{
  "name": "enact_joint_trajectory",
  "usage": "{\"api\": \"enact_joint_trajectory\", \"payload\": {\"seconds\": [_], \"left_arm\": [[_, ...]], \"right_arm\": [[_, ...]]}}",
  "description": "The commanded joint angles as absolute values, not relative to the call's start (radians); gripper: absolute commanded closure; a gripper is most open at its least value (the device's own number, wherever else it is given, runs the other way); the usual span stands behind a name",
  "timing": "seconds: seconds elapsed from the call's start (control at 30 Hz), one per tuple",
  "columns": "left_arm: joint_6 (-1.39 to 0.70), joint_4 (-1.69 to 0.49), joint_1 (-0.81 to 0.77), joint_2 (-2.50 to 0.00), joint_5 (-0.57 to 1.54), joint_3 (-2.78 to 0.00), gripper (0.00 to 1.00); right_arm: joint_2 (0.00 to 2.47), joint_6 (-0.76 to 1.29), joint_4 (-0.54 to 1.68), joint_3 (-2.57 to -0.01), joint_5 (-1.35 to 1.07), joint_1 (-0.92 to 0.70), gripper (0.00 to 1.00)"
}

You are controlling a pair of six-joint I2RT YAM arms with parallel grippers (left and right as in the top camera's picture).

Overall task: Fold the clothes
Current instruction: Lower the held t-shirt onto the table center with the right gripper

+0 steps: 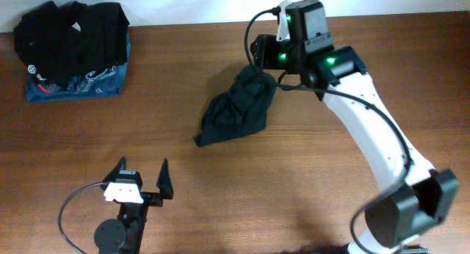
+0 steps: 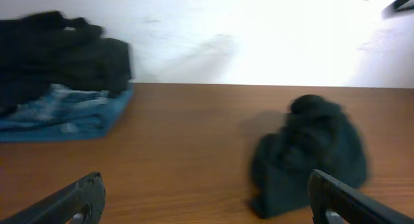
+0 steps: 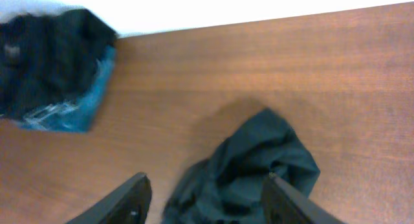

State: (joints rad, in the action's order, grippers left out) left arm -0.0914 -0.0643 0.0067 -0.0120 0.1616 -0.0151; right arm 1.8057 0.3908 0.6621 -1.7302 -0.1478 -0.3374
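The clothes (image 1: 235,111) are one dark garment lying in a crumpled heap at mid-table, running from upper right down to lower left. My right gripper (image 1: 258,63) hovers over the heap's upper right end. In the right wrist view its jaws stand apart around nothing, with the clothes (image 3: 252,166) below them and the right gripper (image 3: 206,180) open. My left gripper (image 1: 143,164) hovers near the front edge, open and empty. In the left wrist view the clothes (image 2: 310,153) lie ahead and to the right of the left gripper (image 2: 206,177).
At the back left corner a black garment with a round white logo (image 1: 70,30) sits on a blue printed garment (image 1: 81,85). The same stack, black (image 2: 65,56) over blue (image 3: 71,111), shows in both wrist views. A white wall bounds the table's far edge.
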Motion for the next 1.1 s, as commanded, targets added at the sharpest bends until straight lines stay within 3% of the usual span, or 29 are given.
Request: {"api": "enact_joint_trajectory", "payload": {"seconds": [0.0,0.17,0.43,1.07], "left_arm": [[-0.178,-0.057,0.001,-0.007,0.336,-0.01,0.01],[-0.258,-0.054,0.001,-0.011,0.45,-0.01,0.01],[-0.258,-0.053,0.001,-0.029,0.491,-0.01,0.01],[-0.258,-0.052,0.001,-0.029,0.49,-0.01,0.01]], "right_arm": [[1.944,0.447,0.669,-1.739,-0.096,-0.345,0.37],[2.054,0.566,0.645,-1.739,-0.196,-0.342,0.39],[2.067,0.796,0.759,-1.739,-0.236,-0.328,0.5],[2.067,0.853,0.784,-1.686,-0.233,-0.312,0.49]]}}
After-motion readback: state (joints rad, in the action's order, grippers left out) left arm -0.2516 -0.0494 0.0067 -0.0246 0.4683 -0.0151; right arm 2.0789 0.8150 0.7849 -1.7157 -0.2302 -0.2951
